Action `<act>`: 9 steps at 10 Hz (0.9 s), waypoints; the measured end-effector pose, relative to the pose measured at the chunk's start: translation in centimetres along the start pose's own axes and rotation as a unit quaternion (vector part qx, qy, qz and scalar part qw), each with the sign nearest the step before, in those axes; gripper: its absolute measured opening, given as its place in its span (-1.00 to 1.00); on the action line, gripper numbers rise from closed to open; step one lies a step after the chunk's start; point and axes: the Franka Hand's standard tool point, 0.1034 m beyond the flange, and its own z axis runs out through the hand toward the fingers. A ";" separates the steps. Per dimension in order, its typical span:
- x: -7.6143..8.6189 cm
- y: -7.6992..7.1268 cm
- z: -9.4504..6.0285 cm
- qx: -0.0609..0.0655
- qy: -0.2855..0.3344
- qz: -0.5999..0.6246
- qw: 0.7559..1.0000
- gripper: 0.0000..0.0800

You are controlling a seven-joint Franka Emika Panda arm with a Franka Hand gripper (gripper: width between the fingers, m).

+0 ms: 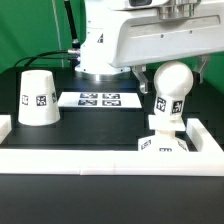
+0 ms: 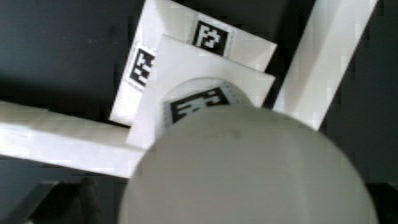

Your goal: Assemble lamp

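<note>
The white bulb (image 1: pixel 170 95) stands upright on the flat square base (image 1: pixel 163 143) at the exterior view's right, a tag on its stem. My gripper (image 1: pixel 171 72) hangs straight down over the bulb's round top, with the bulb between the jaws. In the wrist view the bulb (image 2: pixel 249 165) fills the near part of the picture and my fingers show on either side of it, but I cannot tell whether they press on it. The tagged base (image 2: pixel 187 55) shows beyond it. The tapered shade (image 1: pixel 37 98) stands apart, mouth down, at the exterior view's left.
The marker board (image 1: pixel 98 99) lies flat at the back between the shade and the bulb. A raised white rail (image 1: pixel 90 157) runs along the front and up both sides, and the base sits against its right corner. The rail also shows in the wrist view (image 2: pixel 331 60).
</note>
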 end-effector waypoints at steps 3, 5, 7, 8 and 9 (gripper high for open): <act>0.3 0.1 -0.3 -0.001 0.006 0.001 1.000 0.75; 0.3 0.0 -0.1 -0.002 0.007 0.000 1.000 0.63; 0.3 0.0 -0.1 -0.001 0.007 0.000 1.000 0.44; 0.3 0.0 -0.1 -0.001 0.007 0.000 1.000 0.44; 0.3 0.0 -0.1 -0.001 0.007 0.000 1.000 0.44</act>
